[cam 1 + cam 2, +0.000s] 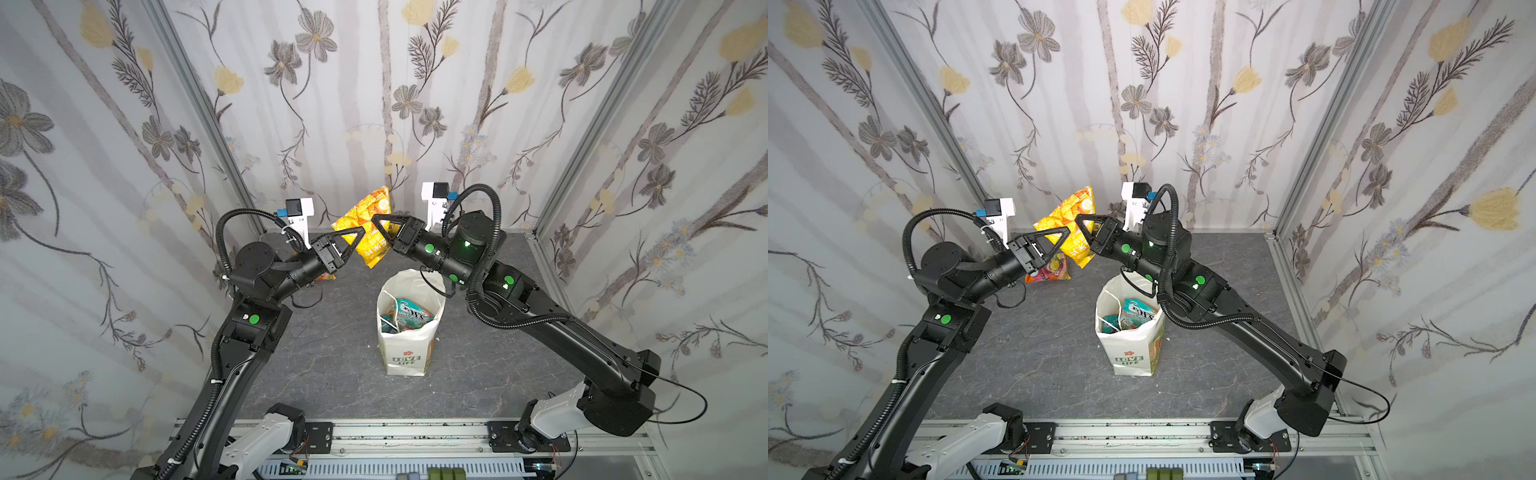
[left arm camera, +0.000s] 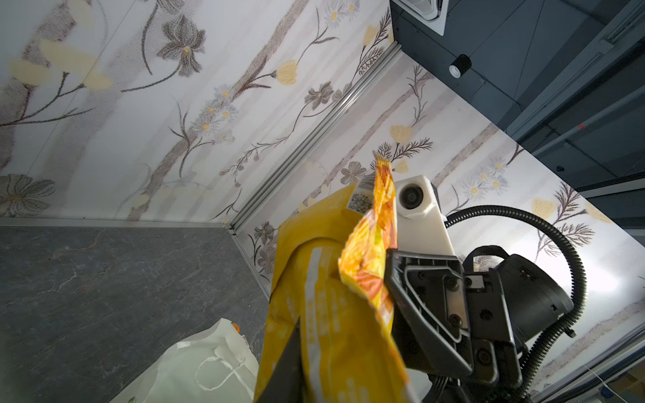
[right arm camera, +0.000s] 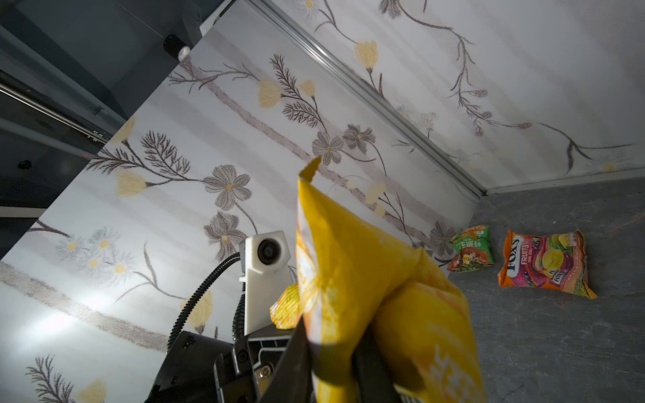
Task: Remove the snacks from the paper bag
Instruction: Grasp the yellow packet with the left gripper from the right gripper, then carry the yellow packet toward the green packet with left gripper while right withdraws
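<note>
A yellow snack packet (image 1: 370,226) hangs in the air above the far part of the table, between both grippers. My left gripper (image 1: 362,232) is shut on it from the left; one dark finger (image 2: 288,370) lies against the foil. My right gripper (image 1: 376,221) meets it from the right, its fingers (image 3: 296,356) standing slightly apart around a fold of the packet (image 3: 366,279). The white paper bag (image 1: 409,353) stands upright below, with a teal packet (image 1: 411,316) and others inside. An orange packet (image 3: 544,261) and a green one (image 3: 471,253) lie on the table.
The dark grey table (image 1: 332,365) is walled by flowered panels on three sides. The bag's string handle (image 1: 390,307) hangs over its mouth. The right forearm (image 1: 457,266) passes over the bag's far rim. A metal rail (image 1: 415,432) runs along the front edge.
</note>
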Action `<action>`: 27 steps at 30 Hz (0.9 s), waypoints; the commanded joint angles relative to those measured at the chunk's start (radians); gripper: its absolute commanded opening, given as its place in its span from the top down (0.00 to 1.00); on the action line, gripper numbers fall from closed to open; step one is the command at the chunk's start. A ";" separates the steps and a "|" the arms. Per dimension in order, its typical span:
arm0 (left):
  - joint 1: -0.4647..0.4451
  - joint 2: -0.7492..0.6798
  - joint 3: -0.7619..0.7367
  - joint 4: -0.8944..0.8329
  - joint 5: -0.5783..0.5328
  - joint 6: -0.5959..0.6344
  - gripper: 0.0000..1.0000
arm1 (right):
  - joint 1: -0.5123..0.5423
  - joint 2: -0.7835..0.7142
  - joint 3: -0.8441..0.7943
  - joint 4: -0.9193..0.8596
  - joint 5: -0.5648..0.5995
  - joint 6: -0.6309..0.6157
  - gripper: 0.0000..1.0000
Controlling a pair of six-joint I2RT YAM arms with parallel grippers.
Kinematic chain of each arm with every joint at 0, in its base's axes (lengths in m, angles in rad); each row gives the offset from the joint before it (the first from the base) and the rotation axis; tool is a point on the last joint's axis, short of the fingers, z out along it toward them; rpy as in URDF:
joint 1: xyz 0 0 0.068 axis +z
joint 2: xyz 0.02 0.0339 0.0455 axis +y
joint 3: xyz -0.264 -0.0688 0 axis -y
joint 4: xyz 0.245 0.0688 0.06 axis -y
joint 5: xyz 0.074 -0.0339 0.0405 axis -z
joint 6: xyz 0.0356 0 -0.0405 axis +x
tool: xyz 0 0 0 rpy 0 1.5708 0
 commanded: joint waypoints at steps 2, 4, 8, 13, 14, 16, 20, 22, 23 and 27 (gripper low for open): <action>-0.001 0.001 0.011 0.043 0.013 -0.006 0.87 | 0.004 -0.006 -0.002 0.001 -0.021 0.000 0.71; -0.001 0.001 0.014 0.039 0.012 -0.003 0.88 | 0.003 -0.012 -0.001 0.000 -0.014 -0.005 0.68; -0.001 0.002 0.036 0.011 0.006 0.023 0.90 | 0.001 -0.026 0.005 -0.011 0.006 -0.034 0.61; 0.001 0.005 0.074 -0.009 -0.015 0.044 0.90 | -0.011 -0.077 0.006 -0.011 0.017 -0.074 0.42; 0.001 0.008 0.082 -0.009 -0.022 0.046 0.90 | -0.014 -0.086 0.005 -0.009 0.019 -0.085 0.37; 0.002 0.008 0.095 -0.013 -0.047 0.052 0.90 | -0.019 -0.108 -0.003 -0.007 0.034 -0.102 0.30; 0.009 -0.009 0.093 -0.019 -0.161 0.058 0.91 | -0.033 -0.169 -0.066 0.007 0.077 -0.130 0.20; 0.019 -0.024 0.077 -0.020 -0.219 0.061 0.92 | -0.046 -0.204 -0.117 0.019 0.090 -0.129 0.18; 0.027 -0.031 0.068 -0.023 -0.248 0.063 0.92 | -0.053 -0.225 -0.149 0.029 0.096 -0.123 0.16; 0.076 -0.055 0.020 -0.041 -0.358 0.049 0.92 | -0.076 -0.301 -0.277 0.089 0.111 -0.100 0.12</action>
